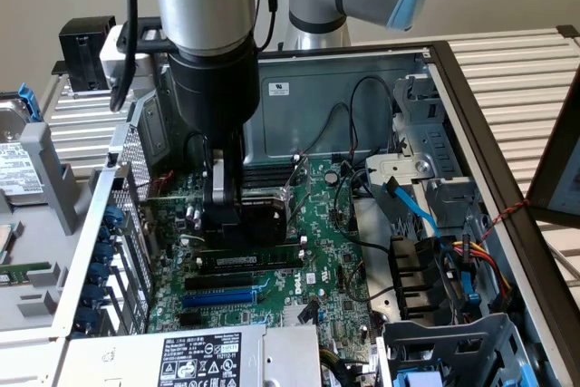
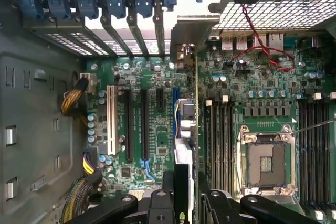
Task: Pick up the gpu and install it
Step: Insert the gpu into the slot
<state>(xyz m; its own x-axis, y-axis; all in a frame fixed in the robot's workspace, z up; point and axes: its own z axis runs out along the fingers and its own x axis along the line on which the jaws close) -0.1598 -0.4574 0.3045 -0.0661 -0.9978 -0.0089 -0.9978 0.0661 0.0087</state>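
We see the open computer case (image 1: 290,120) from outside, high and slanting down, at middle distance, the arm (image 1: 204,24) standing in the upper foreground. From the wrist we look straight down past the gripper (image 2: 185,184), close over the motherboard (image 2: 160,129). Both views share its expansion slots (image 2: 129,124) and the board around them.

Green motherboard (image 1: 337,253) lies inside the open computer case (image 1: 308,124).

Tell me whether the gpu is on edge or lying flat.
On edge: the gpu shows edge-on in the wrist view, clamped in the gripper, square to the motherboard.
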